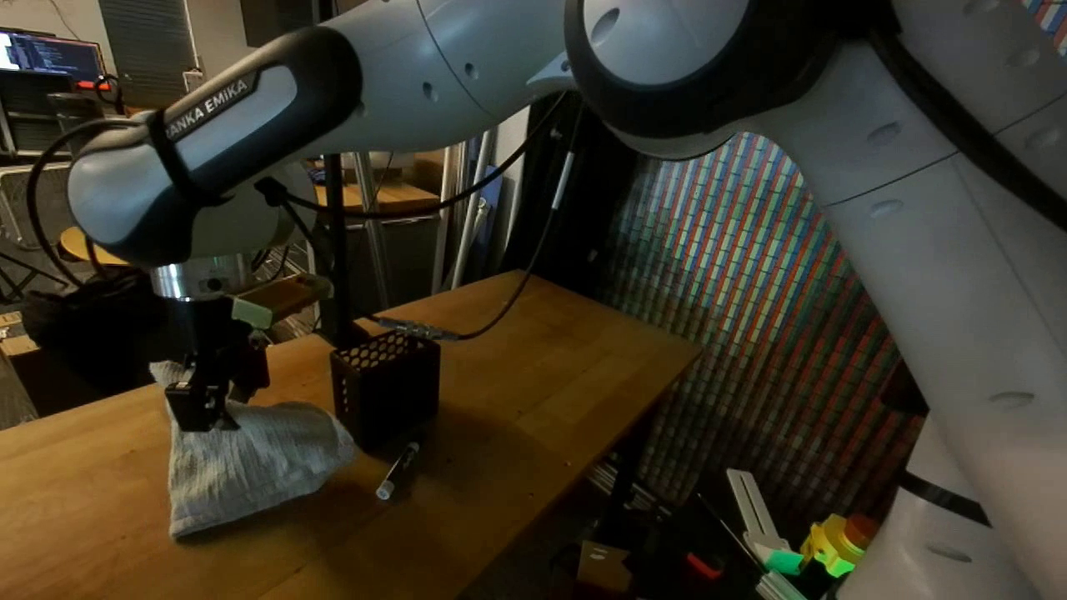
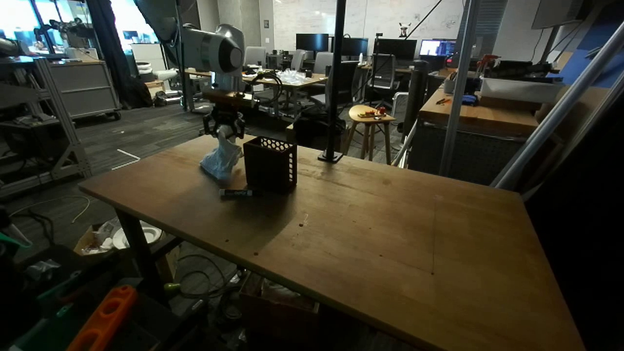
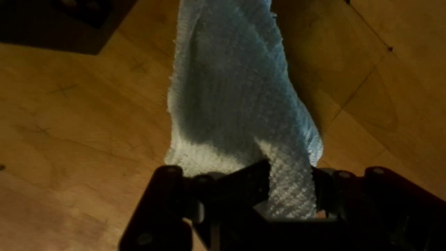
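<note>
The bench [image 2: 390, 239] has a wooden top carrying scattered dark marks. In an exterior view, a black post [image 2: 338, 83] is mounted at its far edge; beyond that edge stand a stool [image 2: 386, 118], a row of monitors [image 2: 312, 42] and a whiteboard [image 2: 370, 17]. In an exterior view, a multicoloured panel [image 1: 717, 275] stands past the bench's right-hand corner.

A black perforated bin [image 1: 388, 396] sits toward the far edge; a marker [image 1: 398, 471] lies just beside its base. The cloth [image 2: 222, 161] is located beside the bin, near the bench's far left corner in an exterior view.

The arm [image 1: 467, 71] slopes down to its wrist [image 1: 133, 192], with the gripper [image 3: 292, 186] directed downward. The gripper is closed, clamping an upper fold of the cloth between its fingers [image 3: 231, 190]; the remainder drapes below. The lower part touches the bench.
</note>
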